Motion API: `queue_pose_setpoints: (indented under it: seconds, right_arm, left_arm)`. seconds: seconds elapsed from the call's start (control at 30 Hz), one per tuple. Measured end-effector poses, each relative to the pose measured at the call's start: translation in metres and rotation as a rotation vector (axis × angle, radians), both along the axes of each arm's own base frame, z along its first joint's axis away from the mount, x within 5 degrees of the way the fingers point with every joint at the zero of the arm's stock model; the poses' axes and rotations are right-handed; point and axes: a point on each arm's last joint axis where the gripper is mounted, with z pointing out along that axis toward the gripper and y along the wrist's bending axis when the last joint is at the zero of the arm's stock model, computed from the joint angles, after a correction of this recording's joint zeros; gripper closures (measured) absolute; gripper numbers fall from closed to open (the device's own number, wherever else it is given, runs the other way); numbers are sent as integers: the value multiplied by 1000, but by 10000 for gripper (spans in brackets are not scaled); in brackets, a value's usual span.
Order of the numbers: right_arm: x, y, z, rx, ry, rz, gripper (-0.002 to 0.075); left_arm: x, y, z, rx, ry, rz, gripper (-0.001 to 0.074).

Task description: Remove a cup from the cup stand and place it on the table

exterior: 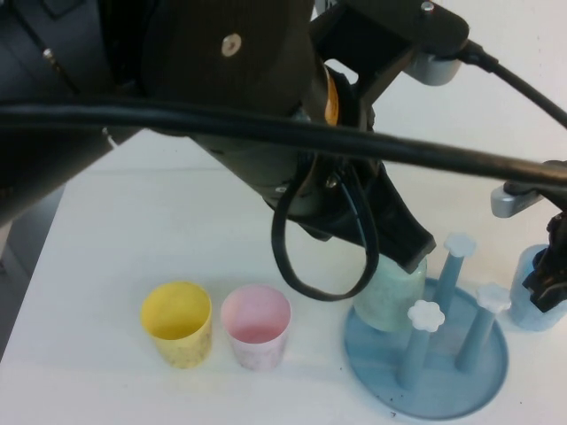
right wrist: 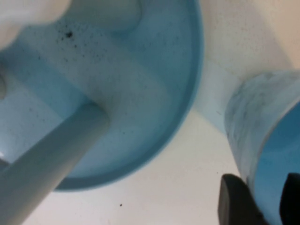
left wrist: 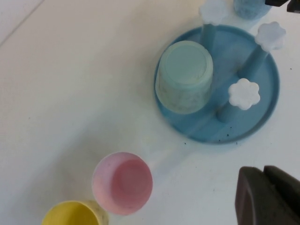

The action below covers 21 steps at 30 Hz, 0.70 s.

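Note:
The light blue cup (exterior: 532, 305) stands upright on the table (exterior: 133, 221), just right of the cup stand (exterior: 443, 394). My right gripper (exterior: 547, 285) is over its rim. In the right wrist view the right gripper (right wrist: 262, 190) straddles the cup's wall (right wrist: 255, 126), one finger outside and one inside, with a gap, so it is open. My left gripper (exterior: 416, 252) hovers by the pale green cup (exterior: 390, 301), which sits upside down on the stand. In the left wrist view the left gripper (left wrist: 263, 174) is shut and empty, above bare table beside the stand (left wrist: 265, 105).
A yellow cup (exterior: 177, 323) and a pink cup (exterior: 255, 326) stand upright on the table left of the stand. Three stand pegs with white flower caps (exterior: 425, 314) are bare. My left arm and its cable fill the upper part of the high view.

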Motion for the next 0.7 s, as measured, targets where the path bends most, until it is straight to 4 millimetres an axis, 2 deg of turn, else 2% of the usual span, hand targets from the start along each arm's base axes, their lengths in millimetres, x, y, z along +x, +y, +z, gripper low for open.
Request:
queue_pose_setpoints:
  seconds: [0.1,0.27,0.5,0.6,0.7]
  right_arm:
    - [0,0,0,3,0,-2,513]
    - [-2,0,9,7,-23,-3,510]
    - [-18,-2,55,31,-159,-10,510]
    - [-30,-3,77,42,-215,-13,526]
    - [-48,-5,101,52,-291,-12,578]
  left_arm:
    - [-2,4,1,-21,-12,12,736]
    - [-10,26,12,-48,-78,66,736]
    - [-39,75,33,-180,-164,119,736]
    - [-58,98,31,-234,-163,107,736]
    - [-73,116,17,-277,-163,86,736]
